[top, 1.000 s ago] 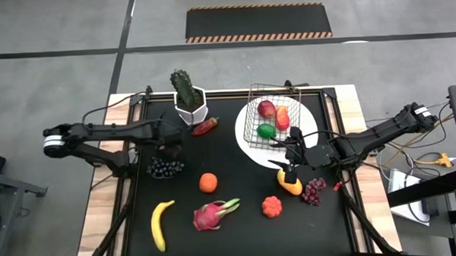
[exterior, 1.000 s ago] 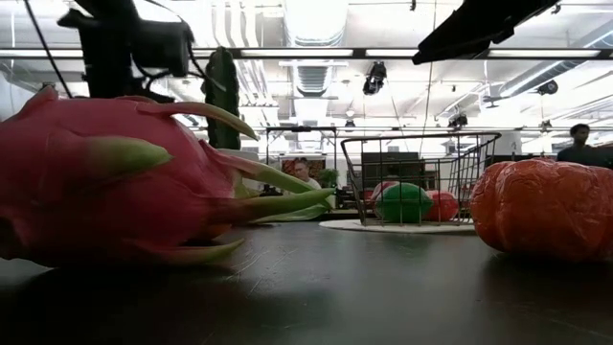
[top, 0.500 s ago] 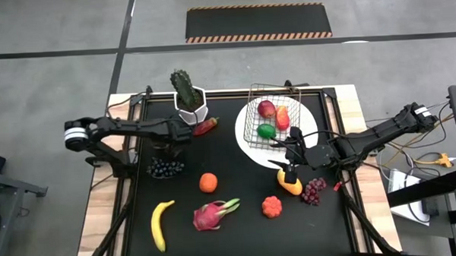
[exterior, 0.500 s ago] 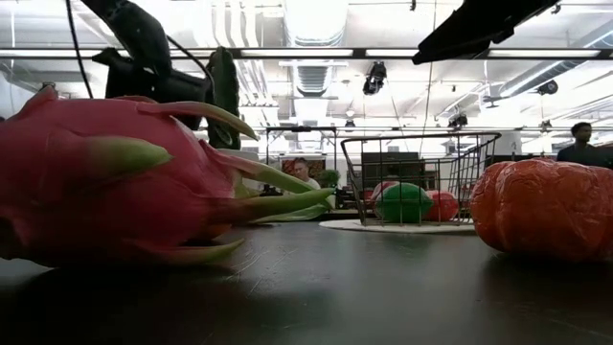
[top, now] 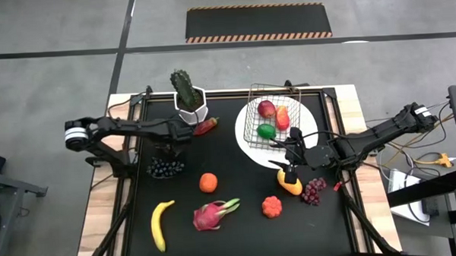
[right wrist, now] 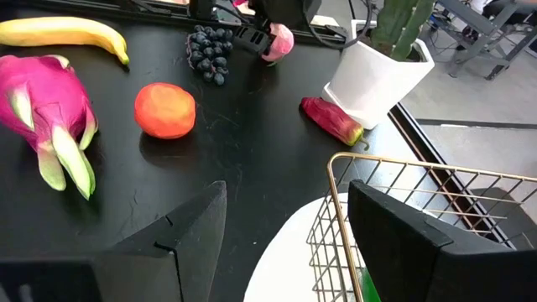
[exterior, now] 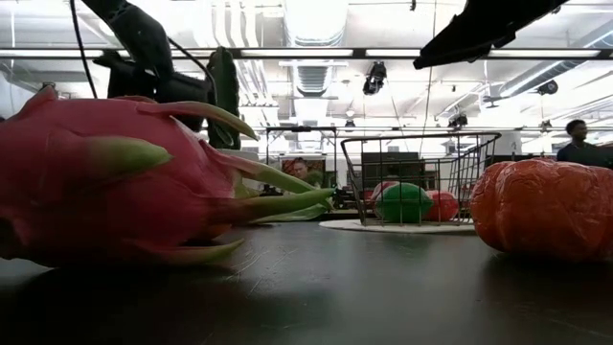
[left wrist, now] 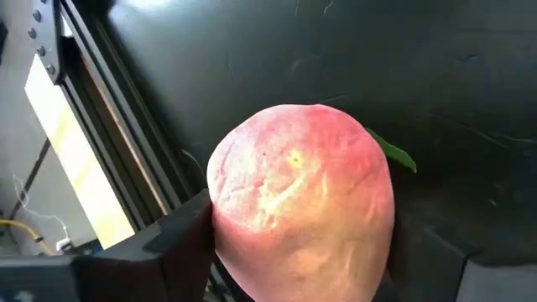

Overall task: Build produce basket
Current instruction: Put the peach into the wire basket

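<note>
A pink peach (left wrist: 302, 201) lies on the black mat just beyond the dark grapes (top: 165, 168), with my left gripper (top: 172, 147) over it and shut on it; the right wrist view shows them far off, the peach (right wrist: 281, 42) at the gripper (right wrist: 267, 38). The wire basket (top: 272, 119) stands on a white plate (top: 247, 139) and holds a red fruit, a green lime and an orange-red piece. My right gripper (top: 292, 152) hangs open by the plate's near edge, above the yellow mango (top: 289, 185), with nothing between its fingers. My left gripper pinches the peach between its two fingers, one on each opposite side (left wrist: 222, 226). The fingers slant down at it from the table's left side. The peach sits low on the mat between them, its leaf (left wrist: 390, 153) sticking out on the far side.
On the mat lie a banana (top: 161, 225), a dragon fruit (top: 212, 214), an orange (top: 208, 182), an orange-red fruit (top: 272, 207), purple grapes (top: 314, 189) and a red piece (top: 204, 127) beside the potted cactus (top: 187, 95).
My left gripper has come down toward the mat beside the grapes, tipping more steeply downward, and has then kept still. My right arm has not moved.
</note>
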